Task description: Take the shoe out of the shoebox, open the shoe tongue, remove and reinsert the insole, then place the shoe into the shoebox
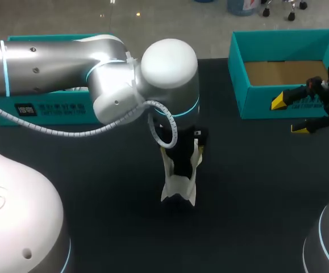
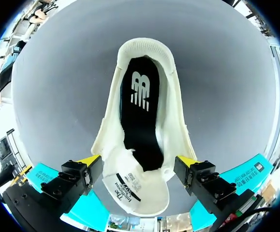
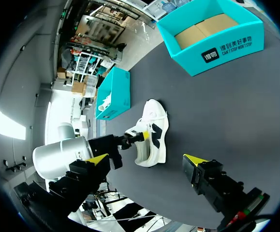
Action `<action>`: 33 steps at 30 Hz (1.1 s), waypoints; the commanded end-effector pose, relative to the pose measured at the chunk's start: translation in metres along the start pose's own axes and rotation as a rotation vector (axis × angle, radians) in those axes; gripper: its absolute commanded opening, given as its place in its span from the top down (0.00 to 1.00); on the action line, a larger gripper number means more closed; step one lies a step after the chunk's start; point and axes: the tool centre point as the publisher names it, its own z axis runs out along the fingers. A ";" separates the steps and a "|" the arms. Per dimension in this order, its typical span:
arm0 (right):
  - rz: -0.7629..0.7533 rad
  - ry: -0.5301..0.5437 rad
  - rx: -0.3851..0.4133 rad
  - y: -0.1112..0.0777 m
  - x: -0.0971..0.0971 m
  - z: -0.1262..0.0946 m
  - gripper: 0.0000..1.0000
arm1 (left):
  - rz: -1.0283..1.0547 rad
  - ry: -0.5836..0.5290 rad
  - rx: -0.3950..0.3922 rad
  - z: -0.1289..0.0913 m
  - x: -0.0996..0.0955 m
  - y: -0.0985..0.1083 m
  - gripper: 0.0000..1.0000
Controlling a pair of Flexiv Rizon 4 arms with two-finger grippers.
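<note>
The dark table (image 1: 255, 187) fills the frame. My big left arm (image 1: 67, 62) comes in from the upper left. An open blue-green shoebox (image 1: 261, 99) sits at the upper right. The white shoe (image 1: 181, 182) stands in the middle, outside the box, with a black insole (image 2: 140, 116) inside. The left gripper (image 2: 137, 162) hangs over it, fingers wide apart. The right gripper (image 1: 289, 115), beside the shoebox, has its fingers apart and holds nothing.

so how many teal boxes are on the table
2. One open box sits at the table's far right. The other is at the far left, partly hidden by the left arm. No others show.
</note>
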 end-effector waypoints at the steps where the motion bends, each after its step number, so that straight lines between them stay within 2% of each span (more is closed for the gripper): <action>1: 0.002 -0.003 -0.001 0.000 0.000 0.000 0.00 | -0.004 0.001 -0.031 -0.015 0.003 0.004 0.00; 14: 0.002 -0.003 -0.001 0.000 0.000 0.000 0.00 | 0.001 0.039 -0.153 -0.053 0.007 0.040 0.00; 24: 0.002 -0.003 -0.001 0.000 0.000 0.000 0.00 | -0.005 0.025 -0.178 -0.073 0.017 0.075 0.00; 29: 0.002 -0.003 -0.001 0.000 0.000 0.000 0.00 | -0.011 0.013 -0.176 -0.074 0.018 0.088 0.00; 30: 0.002 -0.003 -0.001 0.000 0.000 0.000 0.00 | -0.012 0.010 -0.177 -0.074 0.018 0.090 0.03; 31: 0.002 -0.003 -0.001 0.000 0.000 0.000 0.00 | -0.019 0.006 -0.177 -0.075 0.018 0.091 0.31; 33: 0.002 -0.003 -0.001 0.000 0.000 0.000 0.00 | -0.021 0.003 -0.176 -0.075 0.018 0.092 0.75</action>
